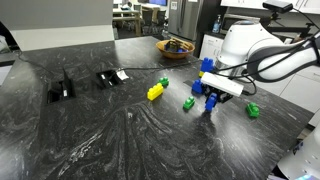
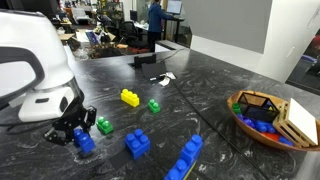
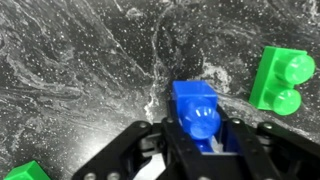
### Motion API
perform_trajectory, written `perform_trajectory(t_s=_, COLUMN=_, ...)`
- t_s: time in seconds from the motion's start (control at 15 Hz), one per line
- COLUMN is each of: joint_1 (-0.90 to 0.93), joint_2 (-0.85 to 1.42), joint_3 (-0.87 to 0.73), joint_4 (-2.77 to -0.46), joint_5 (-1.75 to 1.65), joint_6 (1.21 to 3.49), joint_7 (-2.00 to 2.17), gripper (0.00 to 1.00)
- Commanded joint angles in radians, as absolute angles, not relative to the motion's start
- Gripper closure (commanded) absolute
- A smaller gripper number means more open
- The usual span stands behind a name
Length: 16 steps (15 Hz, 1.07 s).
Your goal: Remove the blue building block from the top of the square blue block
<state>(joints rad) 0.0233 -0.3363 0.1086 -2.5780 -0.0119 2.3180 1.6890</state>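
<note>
The narrow blue building block (image 3: 195, 108) sits between my gripper's (image 3: 197, 135) two black fingers, which close on its sides. In an exterior view the block (image 2: 85, 143) is low at the table under the gripper (image 2: 72, 130). It also shows in an exterior view (image 1: 212, 99). The square blue block (image 2: 137, 144) stands alone on the table beside the gripper with nothing on top; it also shows in an exterior view (image 1: 198, 87).
Green bricks (image 3: 281, 80) (image 2: 104, 125) (image 2: 154, 105) lie close by, and a yellow brick (image 2: 130, 97) lies farther off. A long blue piece (image 2: 185, 160) lies near the table edge. A wooden bowl of toys (image 2: 262, 118) stands at one end. Two black objects (image 1: 112, 76) lie farther off.
</note>
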Motion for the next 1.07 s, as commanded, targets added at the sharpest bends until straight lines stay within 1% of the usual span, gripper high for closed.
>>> perform_trajectory(t_s=0.0, joint_1=0.019, joint_2=-0.323, joint_3=0.119, joint_4=-2.597, joint_5=0.007, joint_6=2.339, joint_7=1.660, gripper=0.89)
perform_trajectory(t_s=0.07, joint_1=0.019, joint_2=-0.318, joint_3=0.118, joint_4=-2.599, joint_5=0.009, joint_6=2.339, joint_7=1.661, gripper=0.89)
perform_trajectory(t_s=0.13, joint_1=0.019, joint_2=-0.316, joint_3=0.115, joint_4=-2.600, joint_5=0.016, joint_6=2.344, joint_7=1.660, gripper=0.84)
perform_trajectory(t_s=0.2, joint_1=0.019, joint_2=-0.316, joint_3=0.114, joint_4=-2.599, joint_5=0.018, joint_6=2.344, joint_7=1.662, gripper=0.53)
perform_trajectory(t_s=0.27, joint_1=0.016, joint_2=-0.323, joint_3=0.115, joint_4=-2.602, joint_5=0.009, joint_6=2.356, joint_7=1.665, gripper=0.38)
perform_trajectory(t_s=0.33, joint_1=0.010, joint_2=-0.327, joint_3=0.118, joint_4=-2.602, joint_5=-0.007, joint_6=2.359, joint_7=1.670, gripper=0.32)
perform_trajectory(t_s=0.6, joint_1=0.005, joint_2=-0.382, joint_3=0.110, joint_4=-2.595, joint_5=0.000, joint_6=2.370, joint_7=1.657, gripper=0.05)
perform_trajectory(t_s=0.67, joint_1=0.004, joint_2=-0.400, joint_3=0.109, joint_4=-2.592, joint_5=0.002, joint_6=2.374, joint_7=1.656, gripper=0.01)
perform_trajectory(t_s=0.73, joint_1=0.002, joint_2=-0.418, joint_3=0.109, joint_4=-2.585, joint_5=0.003, joint_6=2.373, joint_7=1.656, gripper=0.00)
perform_trajectory(t_s=1.0, joint_1=-0.018, joint_2=-0.463, joint_3=0.115, joint_4=-2.550, joint_5=0.000, joint_6=2.393, joint_7=1.671, gripper=0.00)
